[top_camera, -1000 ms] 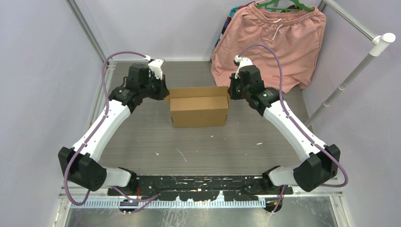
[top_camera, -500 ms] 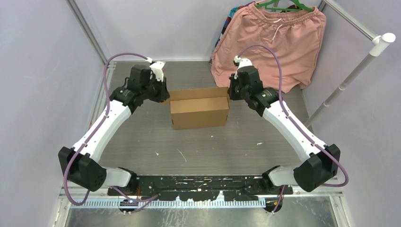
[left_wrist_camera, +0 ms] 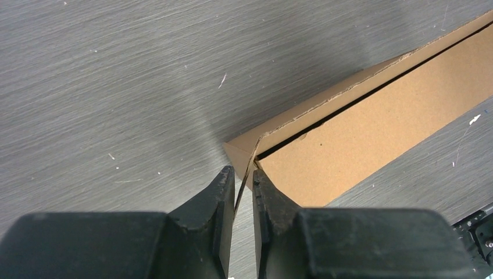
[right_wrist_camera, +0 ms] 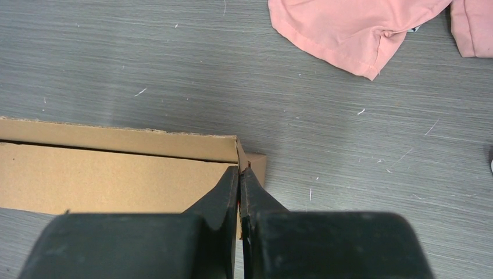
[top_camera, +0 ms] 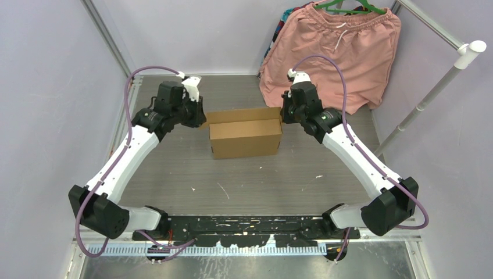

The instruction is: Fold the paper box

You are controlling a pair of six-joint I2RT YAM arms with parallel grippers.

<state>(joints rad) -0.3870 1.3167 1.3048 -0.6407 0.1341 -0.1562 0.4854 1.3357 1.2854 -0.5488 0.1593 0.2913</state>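
My left fingers [left_wrist_camera: 239,189] pinch a thin end flap, my right fingers [right_wrist_camera: 239,186] clamp the opposite end wall. The paper box [top_camera: 244,136] stands mid-worktop [top_camera: 261,180], walls formed; lid and end flaps seemingly remain.

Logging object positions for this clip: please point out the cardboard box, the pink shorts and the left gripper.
cardboard box [top_camera: 244,142]: top view, on its front wall.
pink shorts [top_camera: 343,52]: top view, mid-fabric below the waistband.
left gripper [left_wrist_camera: 243,192]: left wrist view, between its fingertips, at the box's end flap.
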